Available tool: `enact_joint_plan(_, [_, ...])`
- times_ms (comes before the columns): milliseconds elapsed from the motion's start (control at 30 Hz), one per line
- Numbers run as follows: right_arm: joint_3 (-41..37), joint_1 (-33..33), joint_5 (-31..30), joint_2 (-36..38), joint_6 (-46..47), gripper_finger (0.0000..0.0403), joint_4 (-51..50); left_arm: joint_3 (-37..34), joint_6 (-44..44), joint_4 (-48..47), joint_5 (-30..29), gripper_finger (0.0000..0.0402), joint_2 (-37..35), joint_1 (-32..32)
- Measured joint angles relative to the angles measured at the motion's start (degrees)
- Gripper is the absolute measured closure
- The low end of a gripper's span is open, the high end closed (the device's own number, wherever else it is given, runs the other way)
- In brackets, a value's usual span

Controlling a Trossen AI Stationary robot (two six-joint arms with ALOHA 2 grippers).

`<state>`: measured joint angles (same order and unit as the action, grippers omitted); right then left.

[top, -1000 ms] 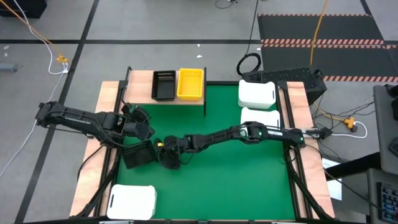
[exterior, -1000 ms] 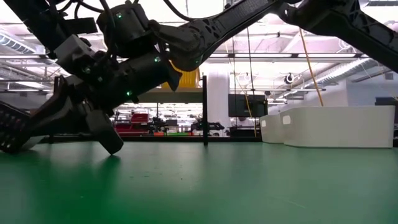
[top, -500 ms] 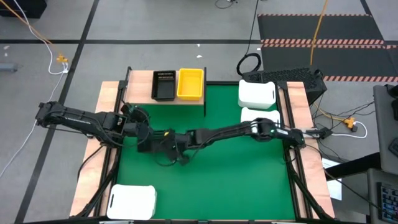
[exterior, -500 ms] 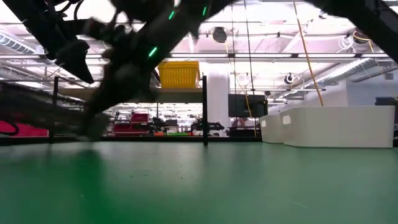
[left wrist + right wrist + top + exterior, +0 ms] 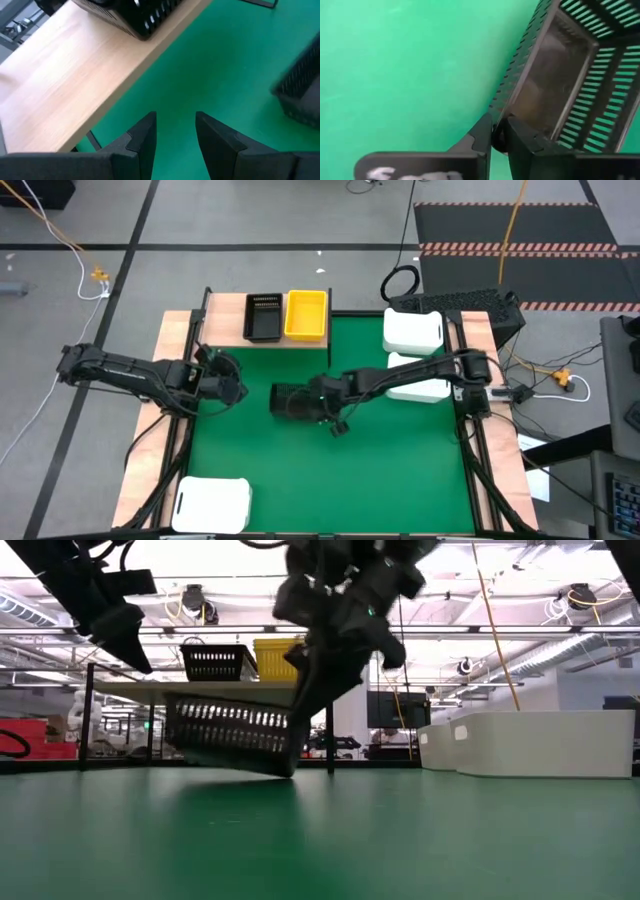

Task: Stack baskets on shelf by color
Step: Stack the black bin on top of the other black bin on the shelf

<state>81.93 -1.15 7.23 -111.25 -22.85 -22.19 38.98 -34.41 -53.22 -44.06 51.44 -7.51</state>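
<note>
My right gripper (image 5: 318, 402) is shut on a black slotted basket (image 5: 288, 400) over the middle of the green mat, in front of the shelf (image 5: 232, 320). The light-wood shelf carries one black basket (image 5: 263, 315) and one yellow basket (image 5: 306, 313) side by side. My left gripper (image 5: 230, 388) hovers open near the shelf's left front corner, holding nothing; its wrist view shows the open fingers (image 5: 175, 131) above the mat beside the shelf top (image 5: 70, 80). Three white baskets lie upside down on the mat. My right gripper pinches the rim of the black basket's end wall (image 5: 506, 116), one finger (image 5: 481, 135) outside the wall and one inside. The fingers come from the table's right. The basket (image 5: 235, 735) hangs tilted beside the gripper, lifted clear of the mat.
Two white baskets (image 5: 413, 330) (image 5: 420, 370) sit at the mat's far right, a third (image 5: 212, 502) at its near left corner. The shelf's thin black legs (image 5: 329, 715) stand on the mat's far side. Bare green mat (image 5: 400, 470) spreads across the near middle and right.
My right gripper has carried the black basket away from my left gripper, toward the table's right and a little toward the far edge. The basket has risen from low at the mat's left to hanging clear near the middle.
</note>
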Motion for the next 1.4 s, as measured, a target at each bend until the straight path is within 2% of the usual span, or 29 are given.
enact_joint_plan(100, [-6.9, 0.1, 0.3, 3.2, 2.1, 0.0364, 11.4, 0.0, 1.1, 0.8, -1.2, 0.0263, 0.0, 0.8])
enact_joint_plan(200, [-9.9, -0.1, 1.0, 4.9, 1.8, 0.0336, 18.0, 0.0, 2.6, 1.8, -1.3, 0.0263, 0.0, 1.8])
enact_joint_plan(433, [-9.9, -0.1, 6.5, 5.8, 3.5, 0.0236, 21.0, 0.0, 7.1, 5.4, -1.1, 0.0263, 0.0, 3.8])
enact_joint_plan(500, [-9.9, -0.1, 6.0, 5.8, -1.2, 0.0214, 19.4, 0.0, 7.3, 5.4, -1.0, 0.0263, 0.0, 4.0])
enact_joint_plan(600, [-9.9, 0.1, 0.8, 5.9, -15.9, 0.0200, 15.0, 0.0, 7.4, 5.4, -1.0, 0.0263, 0.0, 4.1])
enact_joint_plan(700, [-9.9, 0.6, -5.4, 5.7, -28.9, 0.0203, 12.5, 0.0, 7.4, 5.4, -1.0, 0.0263, 0.0, 4.1])
enact_joint_plan(800, [-9.9, 1.7, -5.5, 5.8, -35.6, 0.0213, 13.4, 0.0, 7.4, 5.3, -1.0, 0.0263, 0.0, 4.1])
enact_joint_plan(1033, [-9.8, 3.8, -2.5, 2.9, -40.4, 0.0238, 13.4, 0.0, 8.4, 5.5, -0.9, 0.0263, 0.0, 4.1])
enact_joint_plan(1200, [-9.9, 3.3, -6.2, -2.3, -45.6, 0.0249, 17.5, 0.0, 8.4, 5.6, -0.8, 0.0263, 0.0, 4.1])
enact_joint_plan(1300, [-9.9, 2.5, -8.2, -2.6, -44.7, 0.0265, 18.1, 0.0, 8.4, 5.6, -0.8, 0.0263, 0.0, 4.1])
enact_joint_plan(1400, [-9.8, 1.8, -8.6, -1.6, -41.7, 0.0298, 17.5, 0.0, 8.8, 5.5, -0.8, 0.0263, 0.0, 4.1])
